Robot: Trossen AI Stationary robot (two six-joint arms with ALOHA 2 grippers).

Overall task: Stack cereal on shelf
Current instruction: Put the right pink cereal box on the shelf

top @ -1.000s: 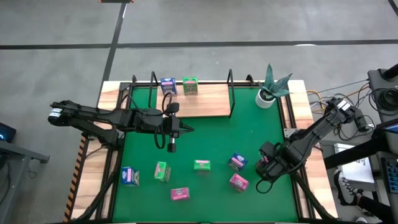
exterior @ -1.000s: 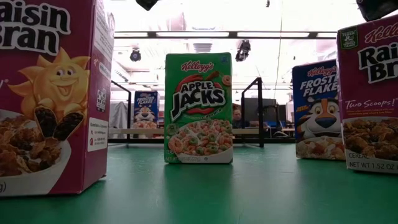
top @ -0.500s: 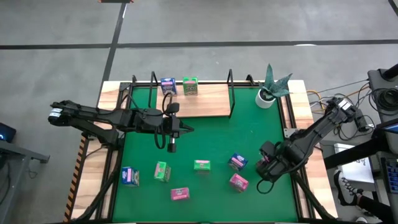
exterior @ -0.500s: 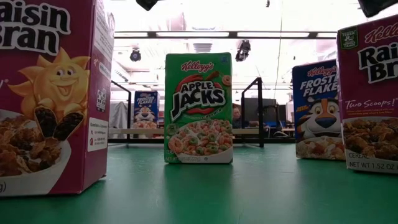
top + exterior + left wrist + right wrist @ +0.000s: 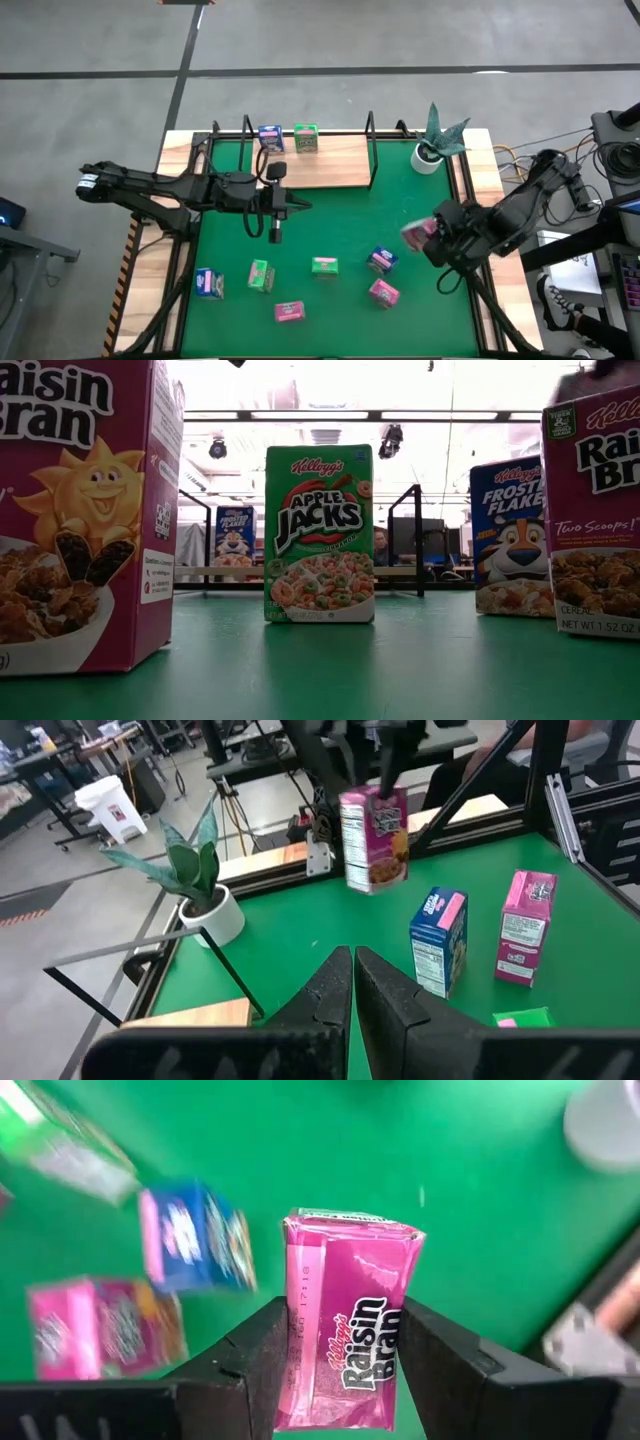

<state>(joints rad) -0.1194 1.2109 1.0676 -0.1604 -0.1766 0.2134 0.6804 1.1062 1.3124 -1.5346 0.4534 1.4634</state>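
Observation:
My right gripper point(image 5: 432, 238) is shut on a pink cereal box point(image 5: 348, 1320), above the right part of the green mat; the left wrist view shows that box point(image 5: 375, 838) in the air. My left gripper point(image 5: 352, 975) hovers shut over the mat's middle point(image 5: 300, 208), holding nothing. The shelf point(image 5: 330, 168), a light-wood board with black rod uprights, lies at the far edge, with a blue box point(image 5: 270, 137) and a green box point(image 5: 306, 138) standing on it. Several more boxes stand on the mat: blue point(image 5: 209, 283), green point(image 5: 261, 275), green point(image 5: 324, 265), blue point(image 5: 381, 260), pink point(image 5: 384, 293), pink point(image 5: 290, 312). My right gripper pinches the pink box between its two fingers point(image 5: 262, 1365), on two opposite sides near its upper end point(image 5: 372, 798). The fingers come from above, slanting down. The box hangs below them, slightly tilted and clear of the mat.
A potted plant point(image 5: 432, 148) stands at the mat's far right corner, beside the shelf. In the low view large-looking boxes stand close: pink point(image 5: 80, 510), green point(image 5: 320, 532), blue point(image 5: 505, 535), pink point(image 5: 595, 510). Open mat lies between the shelf and the row of boxes.
My right gripper has risen and gone toward the far edge with the pink box, which has been lifted clear of the mat near the right edge. The gripper has also tipped. The other boxes have stayed put.

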